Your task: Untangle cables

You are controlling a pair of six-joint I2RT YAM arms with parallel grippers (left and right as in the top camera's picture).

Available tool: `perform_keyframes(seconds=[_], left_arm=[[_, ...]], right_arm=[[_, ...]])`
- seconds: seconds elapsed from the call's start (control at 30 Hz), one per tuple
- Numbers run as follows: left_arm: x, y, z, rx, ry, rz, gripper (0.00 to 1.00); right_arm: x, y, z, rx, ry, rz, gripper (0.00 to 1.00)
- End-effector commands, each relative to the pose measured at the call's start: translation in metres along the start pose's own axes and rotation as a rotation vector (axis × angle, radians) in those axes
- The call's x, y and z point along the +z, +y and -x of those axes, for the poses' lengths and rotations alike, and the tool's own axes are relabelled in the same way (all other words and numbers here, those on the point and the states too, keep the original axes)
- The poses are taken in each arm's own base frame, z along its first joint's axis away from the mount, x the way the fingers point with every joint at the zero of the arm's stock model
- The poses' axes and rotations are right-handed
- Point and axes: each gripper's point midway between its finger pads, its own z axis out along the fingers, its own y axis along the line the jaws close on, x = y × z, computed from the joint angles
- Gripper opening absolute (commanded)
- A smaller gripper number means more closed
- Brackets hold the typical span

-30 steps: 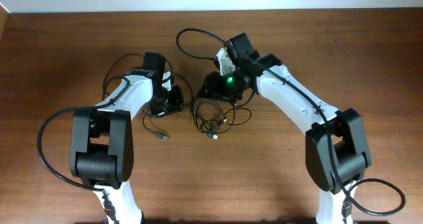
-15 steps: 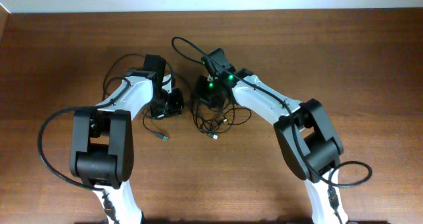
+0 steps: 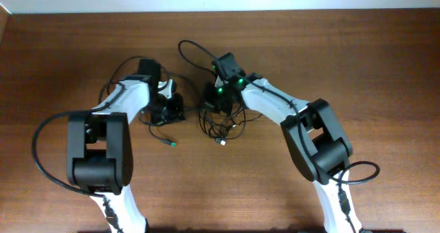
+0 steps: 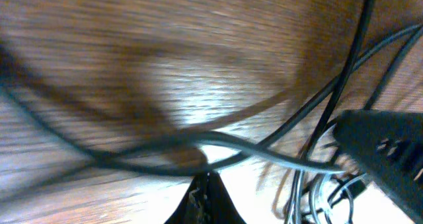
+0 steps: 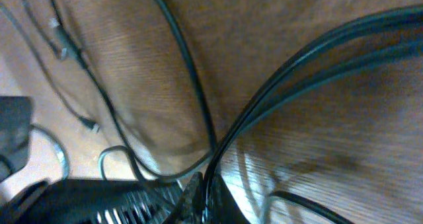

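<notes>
Overhead shows cables (image 3: 221,128) heaped on the table (image 3: 357,61); left gripper (image 4: 206,179) is clenched on one strand, right gripper (image 5: 201,183) pinches several.

The cables (image 3: 221,130) lay on the table (image 3: 371,54) near its middle, somewhat toward the far edge. The left gripper (image 3: 168,113) stood just left of the tangle. The right gripper (image 3: 214,106) stood at the tangle's far side. One plug end (image 3: 169,143) lay before the left gripper.
</notes>
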Motion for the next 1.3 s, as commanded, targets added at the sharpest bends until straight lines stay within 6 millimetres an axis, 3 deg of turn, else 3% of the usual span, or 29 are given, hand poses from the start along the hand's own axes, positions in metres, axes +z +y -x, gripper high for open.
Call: perform_keyframes(seconds=[0.0,0.1,0.2,0.27,0.37,0.53,0.57,0.63,0.7,0.73,0.87,1.07,1.27], left_arm=[[-0.037,-0.033,0.000,0.010,-0.017,-0.282,0.00],[-0.068,-0.066,-0.004,0.091,-0.017,-0.548,0.00],[-0.071,-0.064,-0.005,0.070,-0.008,-0.564,0.00],[-0.077,-0.072,-0.013,0.049,0.030,-0.626,0.00],[-0.102,-0.099,-0.022,0.132,0.034,-0.843,0.00],[-0.100,-0.096,-0.024,0.119,0.045,-0.827,0.04],[-0.100,-0.096,-0.024,0.119,0.045,-0.826,0.11],[-0.100,-0.097,-0.025,0.113,0.052,-0.826,0.48],[-0.091,-0.090,-0.027,0.096,0.064,-0.763,0.68],[-0.086,-0.085,-0.028,0.092,0.066,-0.716,0.72],[-0.067,-0.060,-0.028,0.079,0.067,-0.536,0.82],[-0.060,-0.046,-0.027,0.080,0.061,-0.448,0.82],[-0.055,-0.035,-0.025,0.081,0.055,-0.375,0.89]], right_arm=[[-0.047,0.046,-0.007,-0.162,0.093,0.217,0.04],[-0.072,0.059,-0.016,-0.271,0.199,0.391,0.04],[-0.091,0.061,-0.014,-0.296,0.240,0.485,0.04],[-0.091,0.059,-0.012,-0.294,0.232,0.478,0.04],[-0.084,0.049,-0.007,-0.265,0.201,0.412,0.04],[-0.108,0.052,0.000,-0.291,0.077,0.291,0.04],[-0.116,0.054,0.001,-0.302,0.035,0.248,0.04],[-0.128,0.054,-0.002,-0.298,-0.004,0.189,0.04],[-0.136,0.061,-0.009,-0.354,0.003,0.212,0.04],[-0.140,0.068,-0.013,-0.377,0.011,0.240,0.04],[-0.188,0.106,-0.030,-0.505,-0.045,0.331,0.04],[-0.290,0.153,-0.056,-0.653,-0.310,0.352,0.04],[-0.390,0.206,-0.104,-0.814,-0.487,0.487,0.04]])
